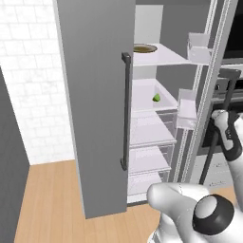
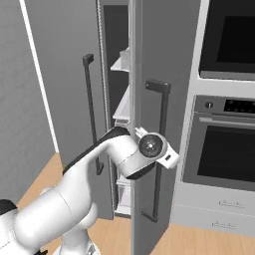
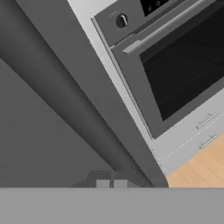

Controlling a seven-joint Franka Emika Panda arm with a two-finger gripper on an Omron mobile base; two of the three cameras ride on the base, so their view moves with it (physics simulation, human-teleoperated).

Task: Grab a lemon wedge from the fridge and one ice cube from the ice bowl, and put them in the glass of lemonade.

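Observation:
The fridge [image 1: 95, 118] stands with its left door shut or nearly so and its right door [image 2: 149, 74] swung open. On a white middle shelf inside lies the small yellow-green lemon wedge [image 1: 156, 98]. My gripper [image 1: 222, 121] is at the right door's dark bar handle [image 1: 228, 90], well to the right of the wedge and outside the shelves. In the hand view the gripper [image 3: 111, 183] is shut, its two tips side by side with nothing between them, and the handle runs diagonally above them. The ice cube, ice bowl and glass of lemonade are out of view.
A brown-rimmed flat dish [image 1: 144, 48] sits on the top shelf. Clear door bins [image 1: 188, 107] hang inside the right door. The black-fronted oven [image 2: 225, 154] with drawers [image 3: 205, 120] below is right of the fridge. Wooden floor [image 1: 47, 199] lies open at the left.

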